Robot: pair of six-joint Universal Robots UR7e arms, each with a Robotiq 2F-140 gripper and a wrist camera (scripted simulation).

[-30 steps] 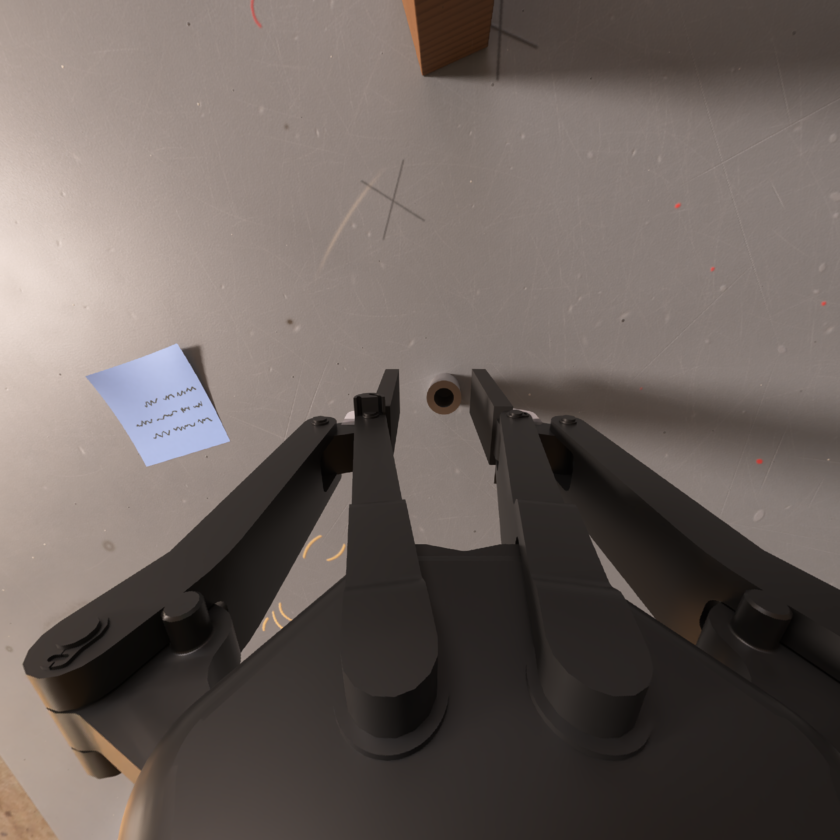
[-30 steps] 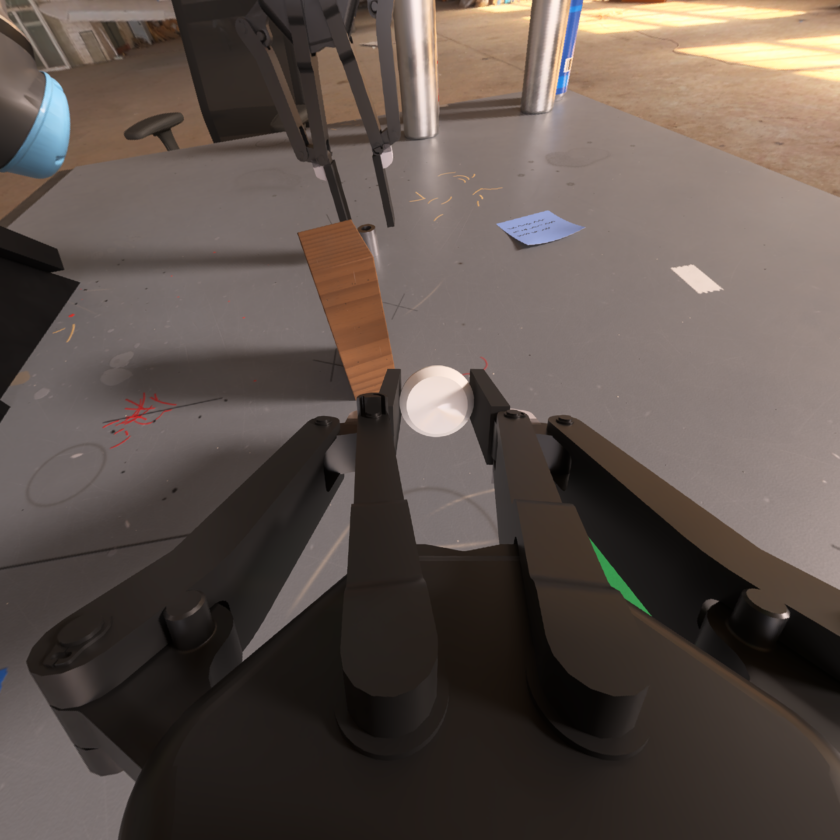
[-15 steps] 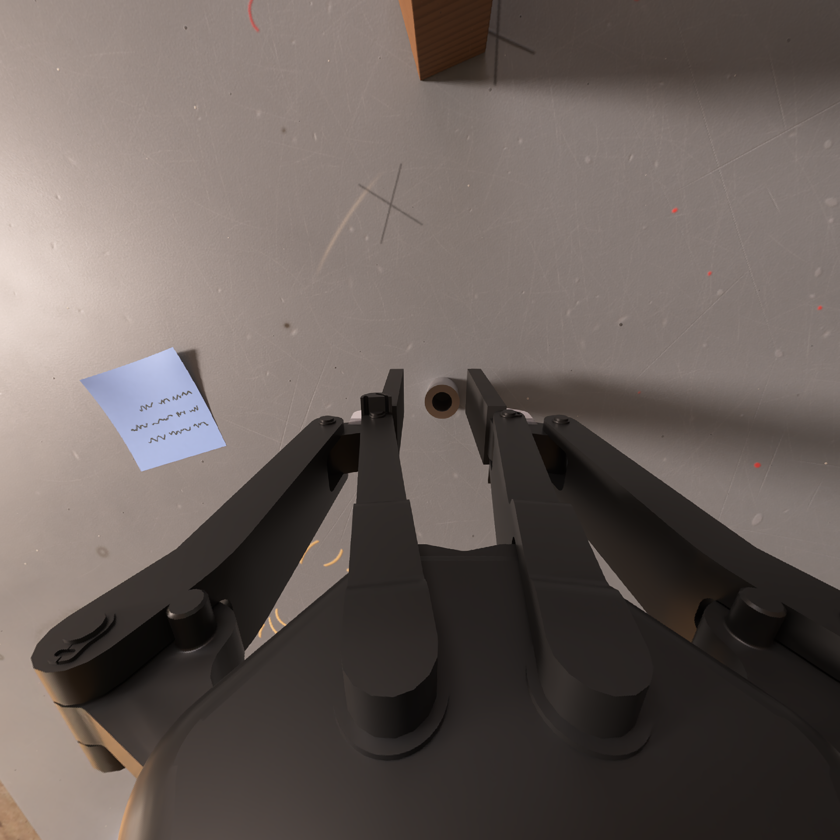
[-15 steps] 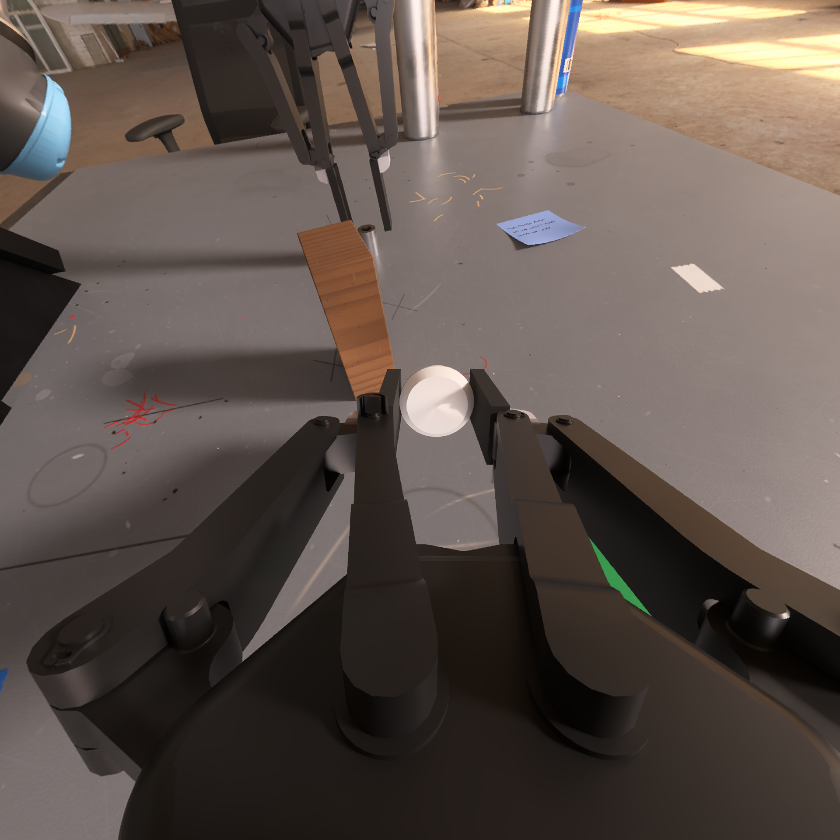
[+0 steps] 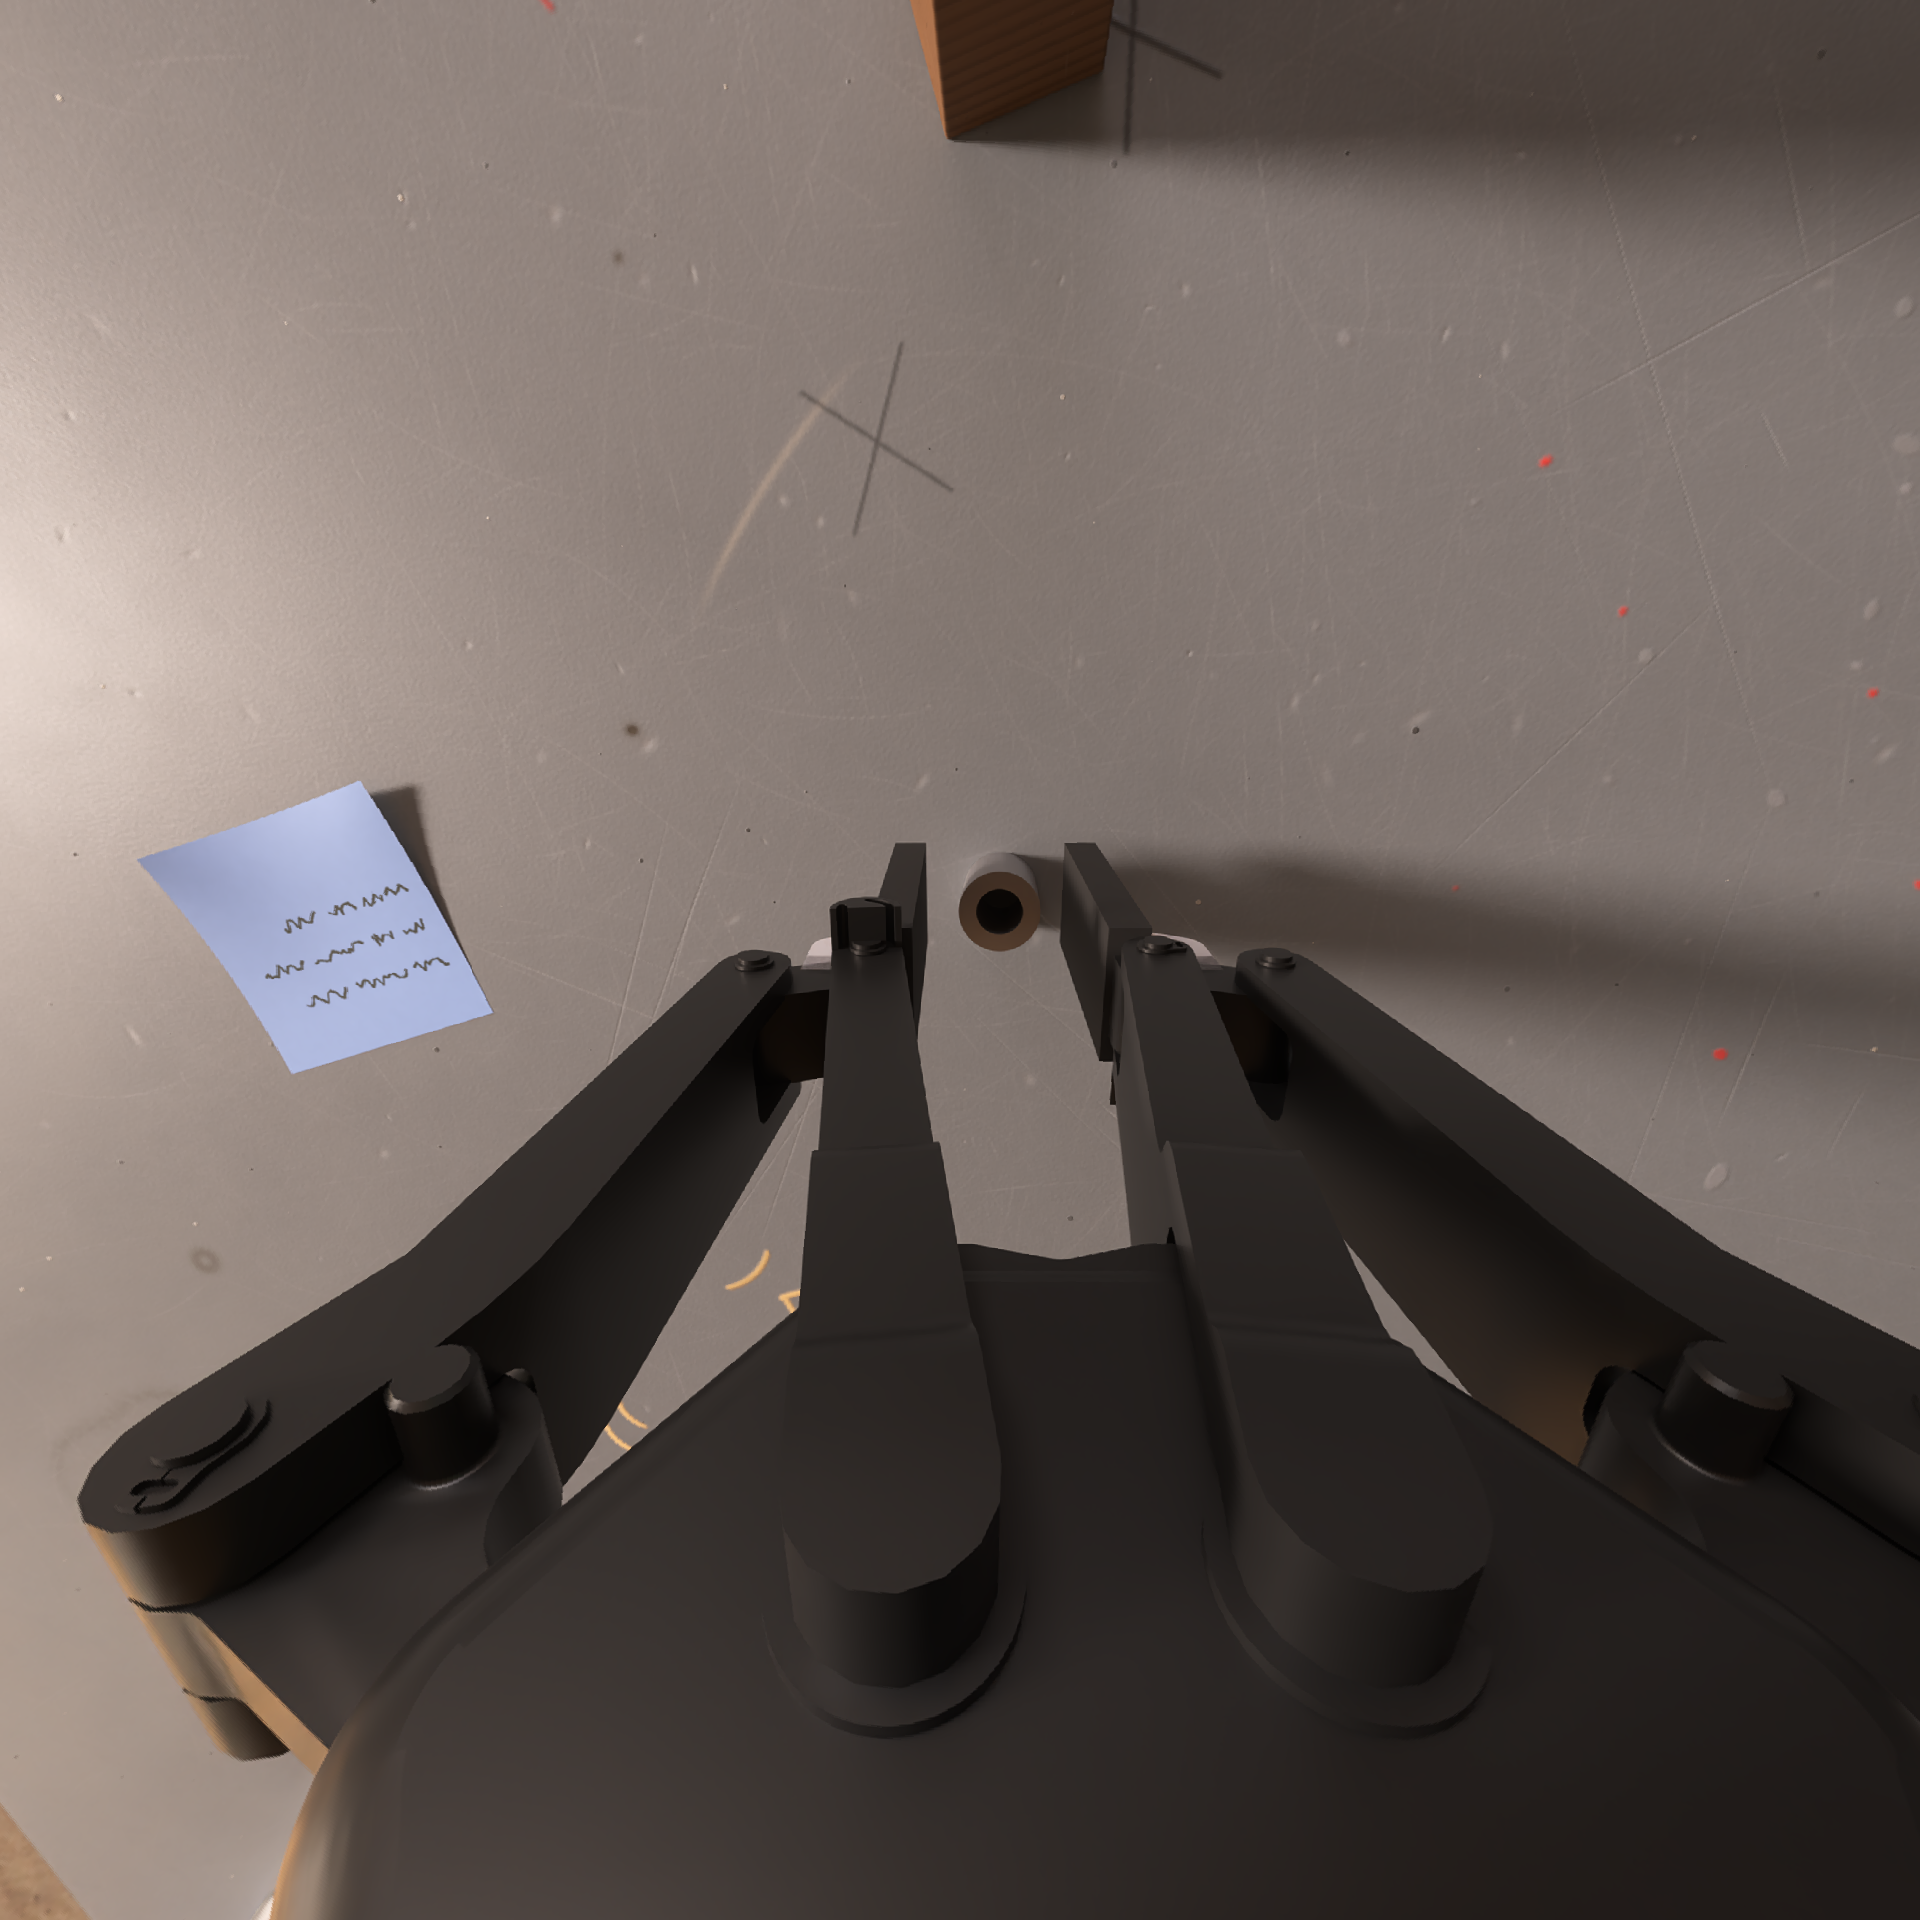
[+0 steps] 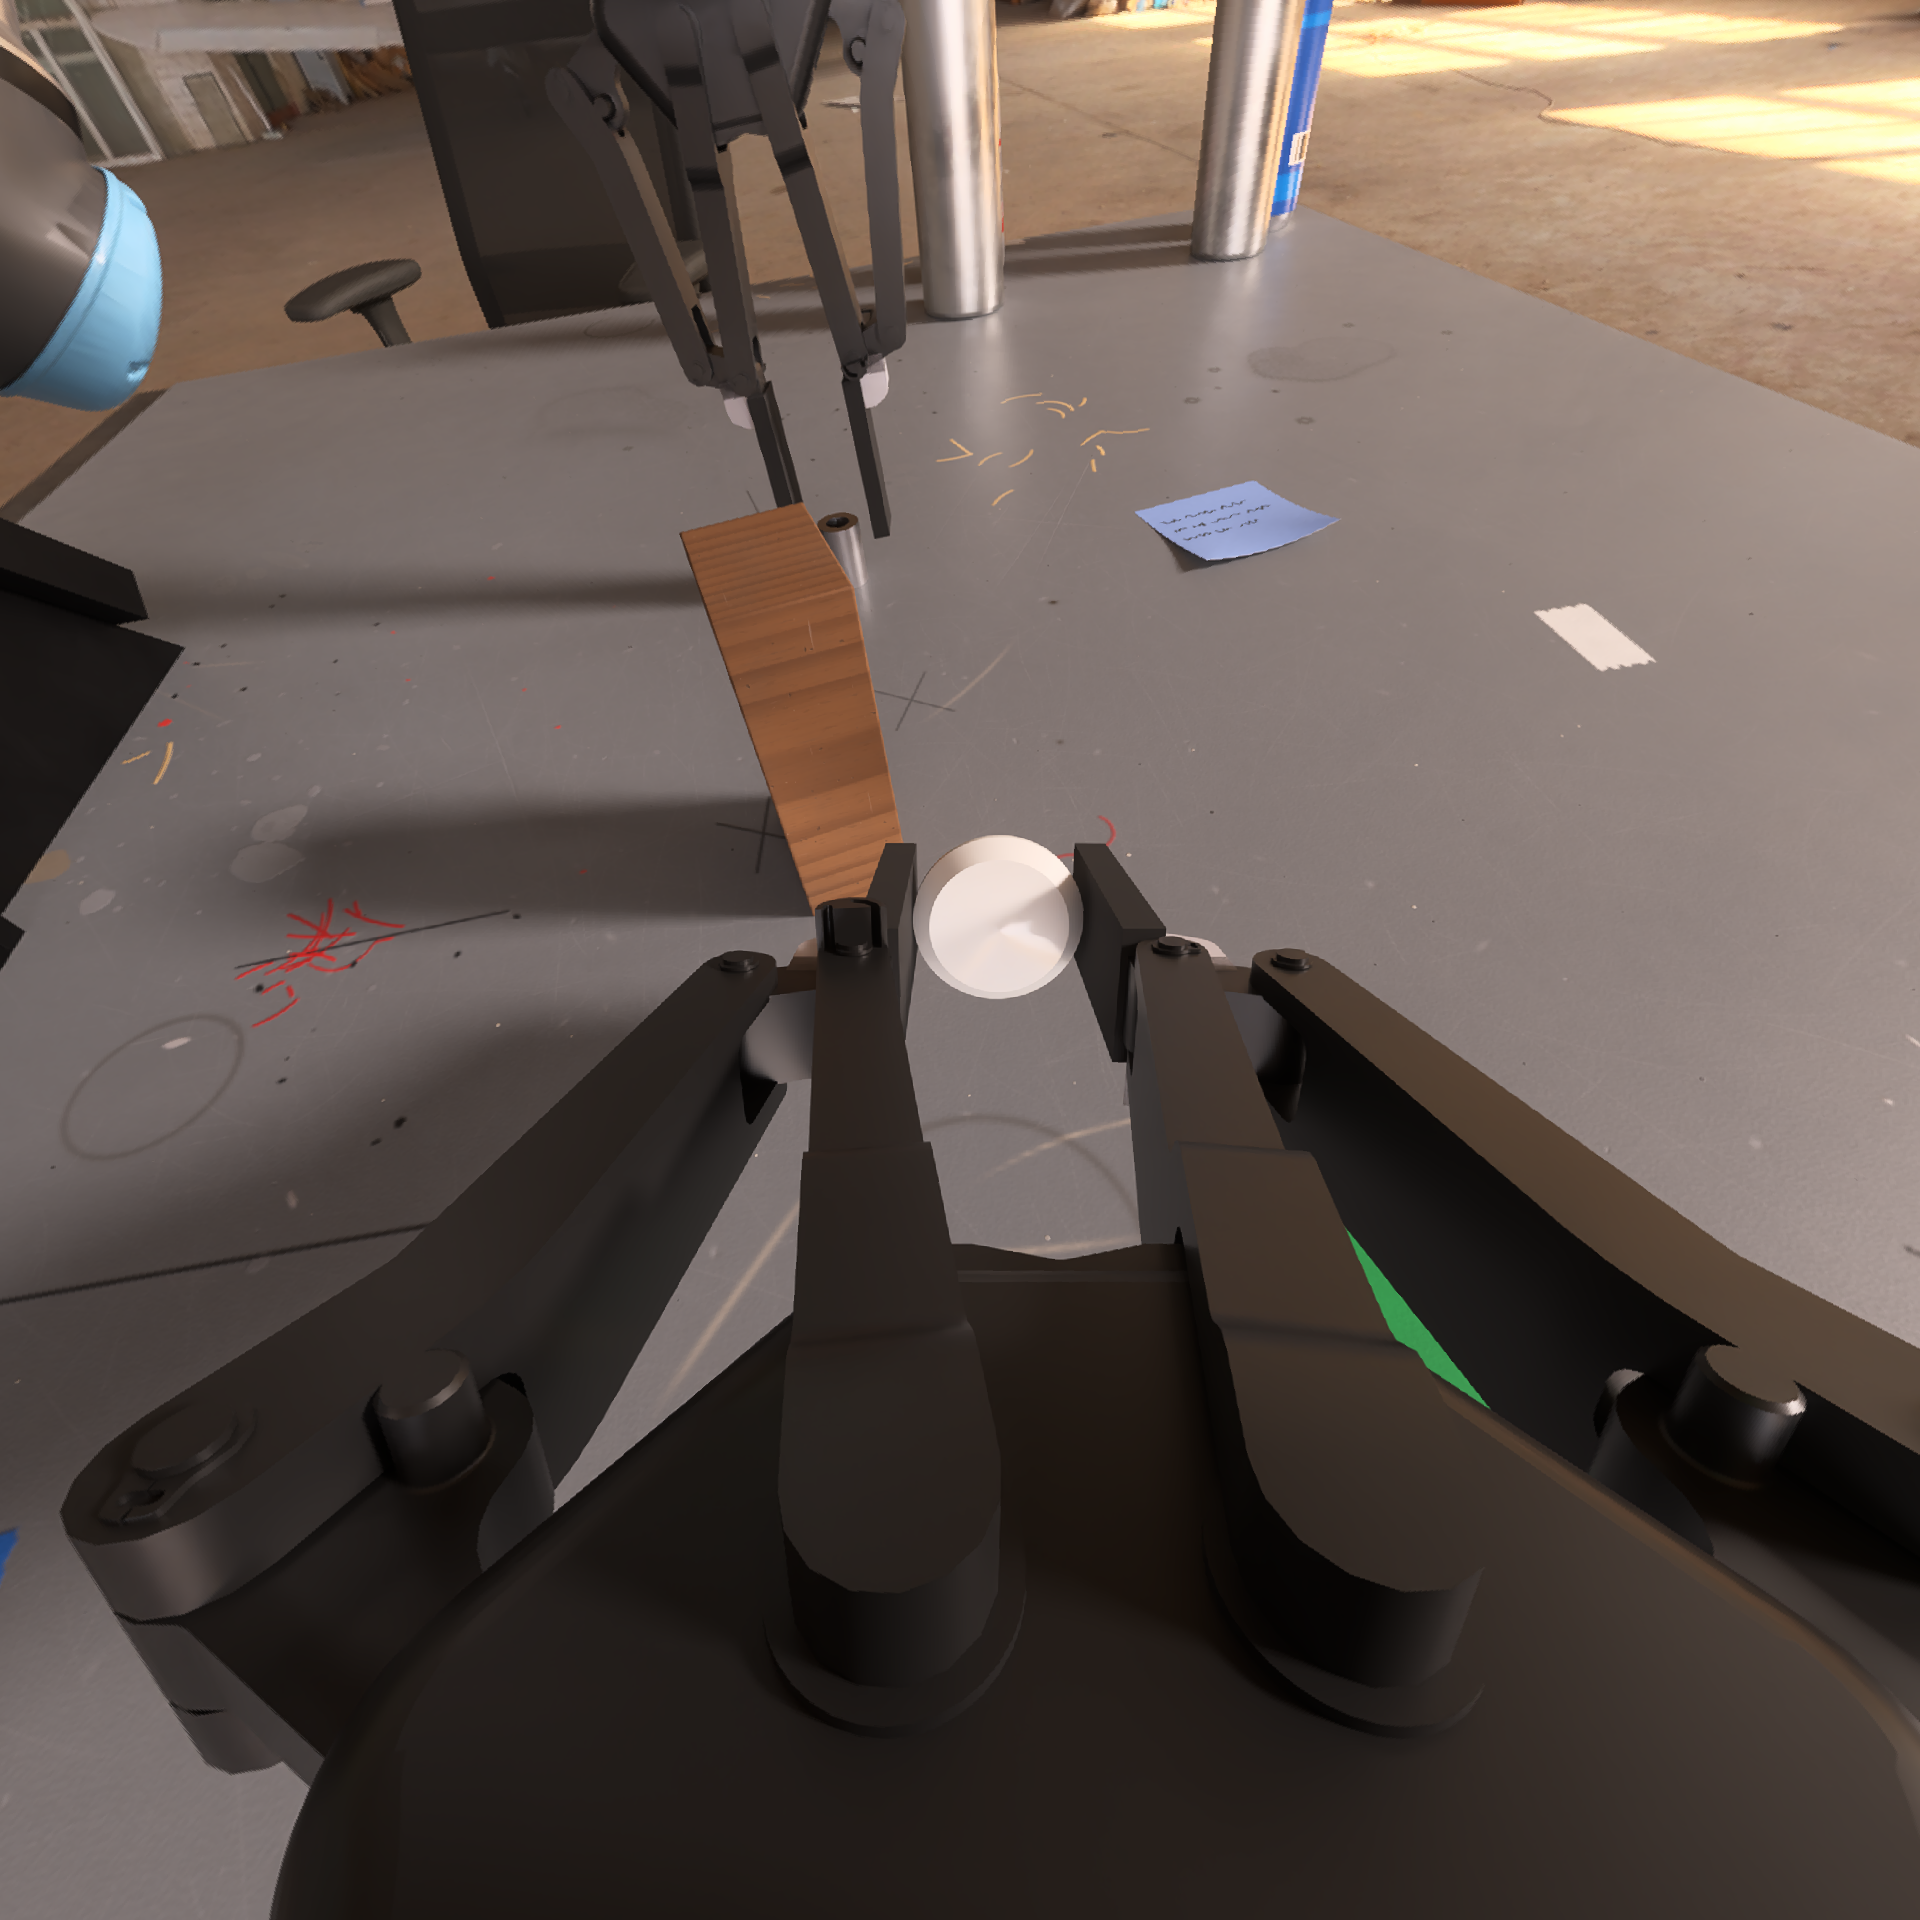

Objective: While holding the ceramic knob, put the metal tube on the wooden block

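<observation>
The metal tube (image 5: 997,910) stands upright on the grey table, seen end-on between the fingers of my left gripper (image 5: 992,904). The jaws are open with a gap on each side of the tube. In the right wrist view the tube (image 6: 844,545) stands just behind the wooden block (image 6: 805,686), with the left gripper (image 6: 831,499) over it. My right gripper (image 6: 995,914) is shut on the white ceramic knob (image 6: 997,920) and holds it near the block's near end. The block's end (image 5: 1013,62) shows at the top of the left wrist view.
A blue sticky note (image 5: 317,930) lies left of my left gripper; it also shows in the right wrist view (image 6: 1231,520). A white tape strip (image 6: 1592,636) lies at the right. Two metal posts (image 6: 951,156) stand at the table's far edge. A black box (image 6: 62,644) sits at the left.
My left gripper has lowered further around the tube and its jaws have narrowed slightly. My right gripper and the knob have not moved.
</observation>
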